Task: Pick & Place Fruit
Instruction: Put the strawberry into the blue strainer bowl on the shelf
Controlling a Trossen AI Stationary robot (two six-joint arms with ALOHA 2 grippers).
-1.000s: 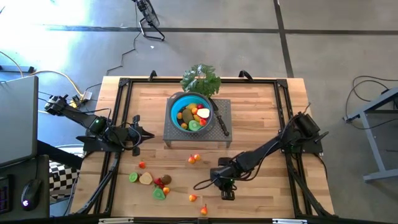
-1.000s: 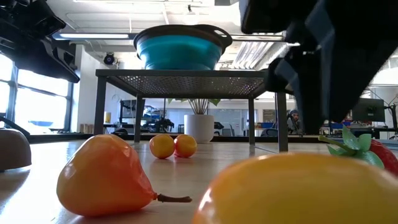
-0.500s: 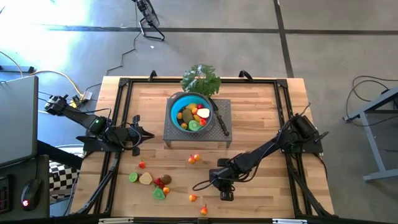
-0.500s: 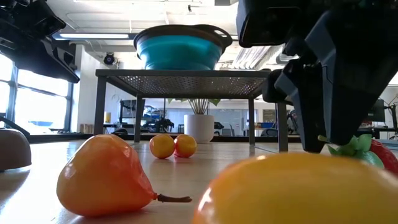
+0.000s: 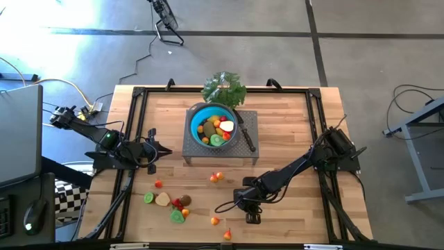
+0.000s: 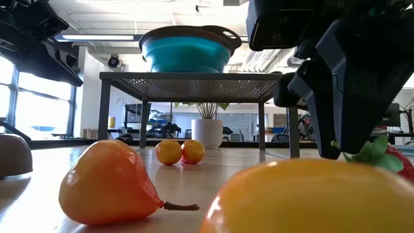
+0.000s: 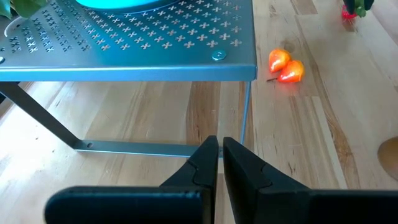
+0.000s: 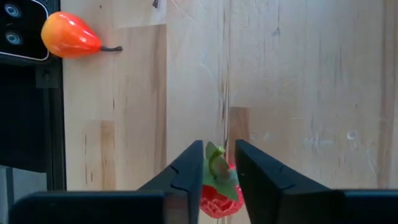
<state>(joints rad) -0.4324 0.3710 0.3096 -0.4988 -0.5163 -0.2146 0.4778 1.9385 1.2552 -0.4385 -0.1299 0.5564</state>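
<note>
While no writing is legible, the right claw [image 8: 219,163] pinches a strawberry [image 8: 217,190]; the left claw [image 7: 219,163] sits closed, empty.

No words, labels, brand marks or numbers can be read in any of the views. The screens far back in the room, seen from table height, may carry something, but they are too small to make out.
</note>
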